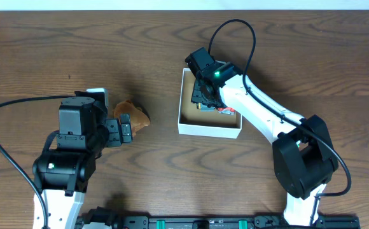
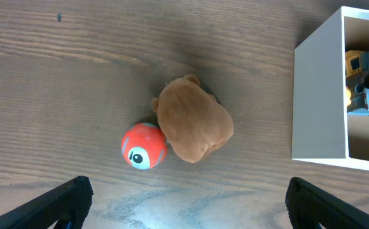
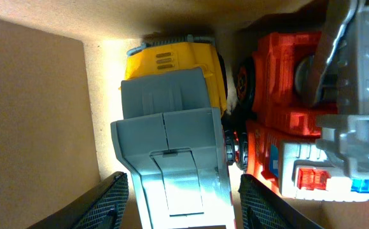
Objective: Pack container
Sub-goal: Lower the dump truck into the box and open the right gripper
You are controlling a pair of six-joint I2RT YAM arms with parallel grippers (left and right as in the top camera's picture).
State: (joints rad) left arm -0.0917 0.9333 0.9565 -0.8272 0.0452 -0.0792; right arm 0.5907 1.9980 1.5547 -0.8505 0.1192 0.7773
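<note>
The container (image 1: 208, 130), a white-walled box with a tan inside, sits right of centre; it also shows in the left wrist view (image 2: 318, 95). My right gripper (image 1: 205, 95) is down inside it. In the right wrist view its open fingers (image 3: 183, 203) straddle a yellow toy dump truck with a grey bed (image 3: 172, 127), which lies on the container floor (image 3: 38, 127) next to a red and grey fire truck (image 3: 286, 108). My left gripper (image 2: 184, 203) is open and empty, high above a brown plush toy (image 2: 194, 127) and a red ball with an eye (image 2: 144, 145) on the table.
The plush (image 1: 137, 114) lies on the wooden table left of the container, well below my left gripper (image 1: 126, 130). The ball touches the plush's left side. The right arm reaches across the container's back right corner.
</note>
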